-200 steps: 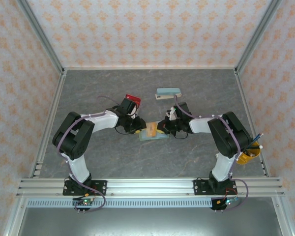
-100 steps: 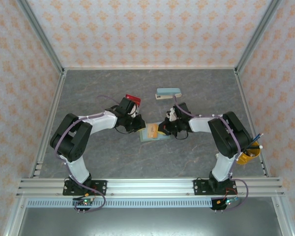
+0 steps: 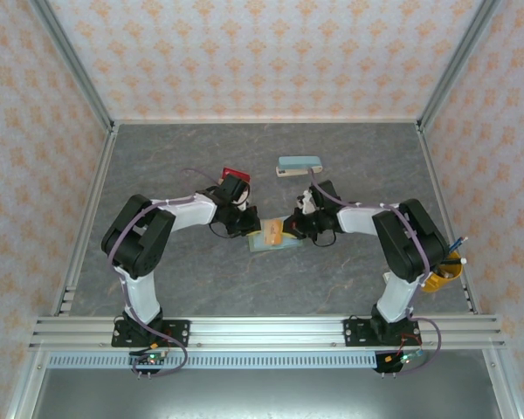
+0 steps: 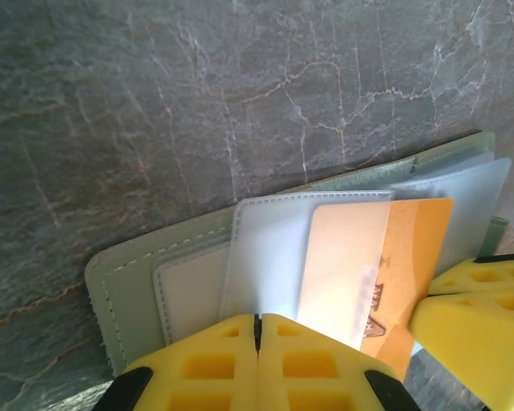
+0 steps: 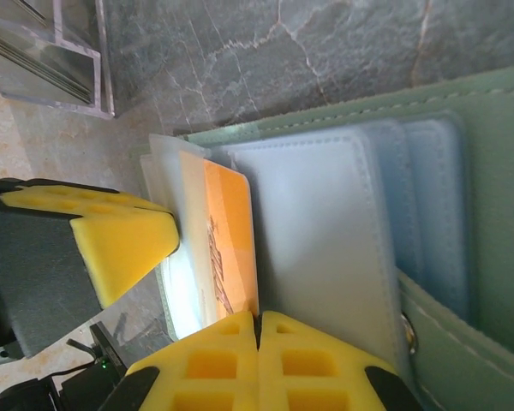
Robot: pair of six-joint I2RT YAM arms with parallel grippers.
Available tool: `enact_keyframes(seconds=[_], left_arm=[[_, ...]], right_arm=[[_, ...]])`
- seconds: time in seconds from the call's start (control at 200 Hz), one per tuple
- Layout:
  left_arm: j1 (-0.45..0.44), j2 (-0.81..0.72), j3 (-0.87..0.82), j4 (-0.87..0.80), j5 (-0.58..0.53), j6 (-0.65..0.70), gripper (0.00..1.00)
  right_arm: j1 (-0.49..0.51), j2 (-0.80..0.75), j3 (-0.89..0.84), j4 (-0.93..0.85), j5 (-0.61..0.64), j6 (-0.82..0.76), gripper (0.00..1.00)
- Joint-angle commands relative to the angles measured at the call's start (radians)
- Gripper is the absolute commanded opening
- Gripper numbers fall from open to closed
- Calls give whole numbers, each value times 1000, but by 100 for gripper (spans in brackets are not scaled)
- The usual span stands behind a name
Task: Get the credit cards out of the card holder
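the top external camera sits high above and behind the arm bases, looking down and forward across the table (image 3: 349,175) to the back wall, far enough off to take in both arms. the left wrist view looks out past the left gripper (image 4: 257,318), the right wrist view past the right gripper (image 5: 259,318). both sit very close to the same card holder (image 4: 124,278), facing it from opposite ends.

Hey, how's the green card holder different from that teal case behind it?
The card holder lies open, its clear sleeves and an orange card showing; the teal case looks closed. The holder is sage green; the case is bluer with a pale edge. Both lie flat on the table.
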Motion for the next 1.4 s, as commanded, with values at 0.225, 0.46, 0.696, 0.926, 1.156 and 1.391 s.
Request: enact_keyframes(seconds=[0.225,0.46,0.696,0.926,1.156,1.391], left_arm=[[-1,81,10,-106,-51,24,4],[-6,89,12,-121,-59,30,3],[-6,84,10,-123,-63,31,3],[-7,50,22,-133,-69,36,6],[-6,-61,49,-134,-58,43,17],[23,-221,44,-106,-45,26,44]], right_arm=[[-7,31,30,5,-40,-2,15],[-6,66,43,28,-65,1,22],[3,81,57,29,-62,-9,19],[-9,-8,42,-87,41,-84,2],[-17,-184,30,-250,143,-178,1],[-18,-342,25,-203,111,-196,0]])
